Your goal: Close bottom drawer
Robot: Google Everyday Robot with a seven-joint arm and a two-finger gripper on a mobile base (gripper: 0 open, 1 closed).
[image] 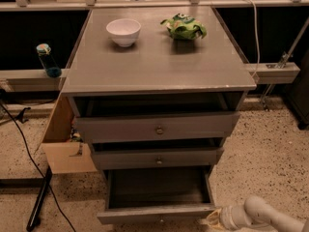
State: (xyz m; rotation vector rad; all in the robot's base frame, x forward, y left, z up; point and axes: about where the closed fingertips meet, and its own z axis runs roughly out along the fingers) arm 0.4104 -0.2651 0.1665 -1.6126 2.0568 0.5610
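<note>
Dim overhead light gives the counter (159,66) a soft sheen; deep shadow fills the bottom drawer (159,192); the pincer (212,220), low right beside its front corner, glows pale.

The end effector (211,221) sits beside the right front corner of the pulled-out bottom drawer (158,191).
</note>
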